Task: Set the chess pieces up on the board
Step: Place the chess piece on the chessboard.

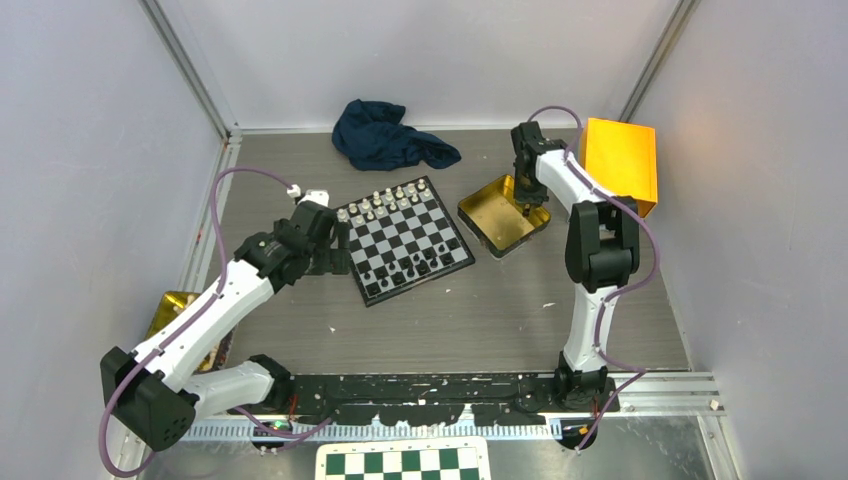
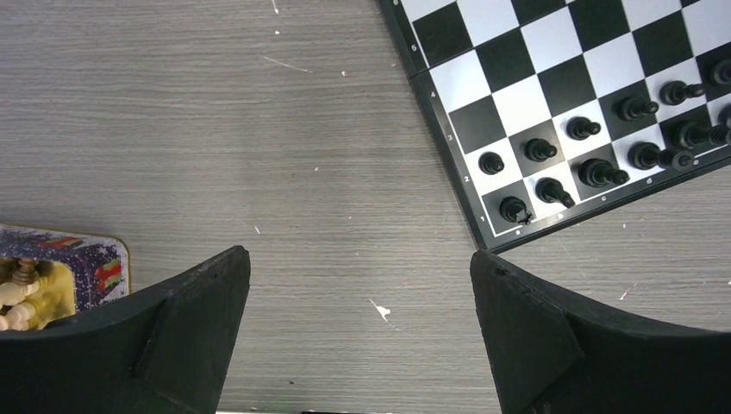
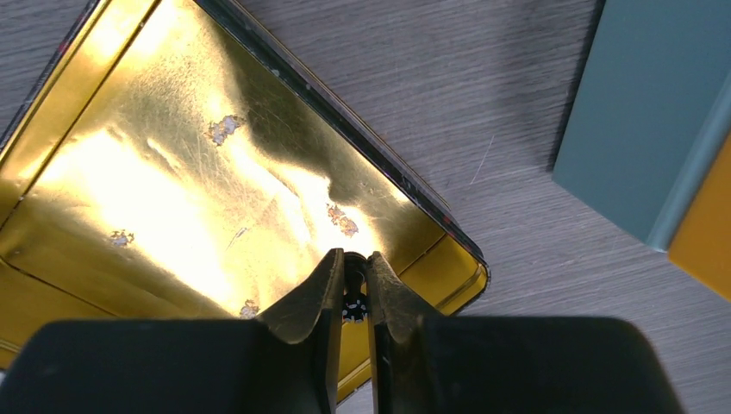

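**Item: one black chess piece, in transit from tin to board**

Location: the black chess piece (image 3: 353, 304) sits pinched between the fingers of the right hand (image 3: 356, 263), over the right-hand corner of the gold tin (image 3: 172, 172), which lies on the tabletop (image 2: 215, 129) just to the right of the board (image 1: 410, 238). Whether its base rests on the tin floor or hangs clear of it cannot be told.

Hazards, as judged:
- The piece is tiny and gripped only near the fingertips, so it could twist or slip out on the carry.
- The tin wall stands close by. A lift that is too low or slanted could clip it and knock the piece loose.
- The black pieces (image 2: 595, 172) stand crowded in the board's near rows and the white pieces (image 1: 385, 200) in the far rows. A set-down between neighbours could topple them.
- The left hand (image 2: 358, 257) waits just beside the board's left edge, where a stray move could nudge the board and upset every rank.

Hands:
- Right: fingers nearly together, clamped on the black piece, touching nothing else that can be seen.
- Left: fingers wide apart, holding nothing, above bare tabletop.
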`<state>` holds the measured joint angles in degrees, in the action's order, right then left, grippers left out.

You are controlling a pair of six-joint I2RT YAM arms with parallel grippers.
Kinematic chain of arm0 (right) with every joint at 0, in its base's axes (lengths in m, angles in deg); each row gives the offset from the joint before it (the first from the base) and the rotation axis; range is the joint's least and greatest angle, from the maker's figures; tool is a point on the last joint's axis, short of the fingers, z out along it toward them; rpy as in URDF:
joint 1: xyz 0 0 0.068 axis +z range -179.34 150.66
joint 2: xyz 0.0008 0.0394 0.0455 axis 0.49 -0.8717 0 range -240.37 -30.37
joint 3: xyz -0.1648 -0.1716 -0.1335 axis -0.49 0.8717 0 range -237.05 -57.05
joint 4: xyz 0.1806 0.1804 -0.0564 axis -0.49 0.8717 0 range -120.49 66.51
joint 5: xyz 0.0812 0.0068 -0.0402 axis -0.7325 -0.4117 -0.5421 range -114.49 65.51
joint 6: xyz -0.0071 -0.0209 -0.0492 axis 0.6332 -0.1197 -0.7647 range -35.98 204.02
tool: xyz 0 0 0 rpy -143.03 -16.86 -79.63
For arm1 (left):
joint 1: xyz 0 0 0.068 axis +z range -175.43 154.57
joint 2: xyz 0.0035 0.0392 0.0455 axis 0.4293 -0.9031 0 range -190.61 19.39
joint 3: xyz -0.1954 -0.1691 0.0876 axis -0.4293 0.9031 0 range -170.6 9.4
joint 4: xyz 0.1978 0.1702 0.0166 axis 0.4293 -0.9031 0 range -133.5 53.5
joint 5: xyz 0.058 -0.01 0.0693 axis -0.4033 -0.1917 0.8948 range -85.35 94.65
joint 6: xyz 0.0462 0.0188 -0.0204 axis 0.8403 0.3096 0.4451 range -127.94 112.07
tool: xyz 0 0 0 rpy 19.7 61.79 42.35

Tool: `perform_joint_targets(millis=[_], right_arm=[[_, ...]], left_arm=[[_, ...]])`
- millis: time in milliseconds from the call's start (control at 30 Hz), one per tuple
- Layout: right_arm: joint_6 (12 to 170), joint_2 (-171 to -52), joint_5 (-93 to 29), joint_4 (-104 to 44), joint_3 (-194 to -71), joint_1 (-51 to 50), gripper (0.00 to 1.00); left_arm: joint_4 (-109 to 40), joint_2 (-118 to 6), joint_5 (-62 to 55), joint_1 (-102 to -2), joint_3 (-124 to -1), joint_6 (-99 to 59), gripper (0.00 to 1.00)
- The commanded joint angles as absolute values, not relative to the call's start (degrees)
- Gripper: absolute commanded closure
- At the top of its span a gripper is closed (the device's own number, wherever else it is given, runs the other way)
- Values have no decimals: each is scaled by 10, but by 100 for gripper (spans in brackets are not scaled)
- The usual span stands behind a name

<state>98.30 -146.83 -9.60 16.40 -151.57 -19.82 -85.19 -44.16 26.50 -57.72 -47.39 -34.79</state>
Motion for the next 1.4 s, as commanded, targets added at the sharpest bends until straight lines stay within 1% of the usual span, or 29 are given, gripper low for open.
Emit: perform_joint_targets(millis=[0, 367, 700, 933, 1367], right_arm=[[974, -1423, -104, 171, -1545, -200, 99], [971, -1369, -110, 203, -1534, -133, 99], [1019, -1301, -134, 174, -1441, -30, 99], [1040, -1307, -145, 141, -1406, 24, 99], [1043, -1347, -170, 101, -1390, 45, 99]], left_arm=[[-851, -442, 272, -580, -510, -351, 0], [-854, -463, 277, -580, -544, -349, 0], [-861, -475, 278, -580, -569, -359, 1], [-875, -476, 281, -580, -576, -376, 1], [-893, -485, 288, -580, -589, -385, 2]])
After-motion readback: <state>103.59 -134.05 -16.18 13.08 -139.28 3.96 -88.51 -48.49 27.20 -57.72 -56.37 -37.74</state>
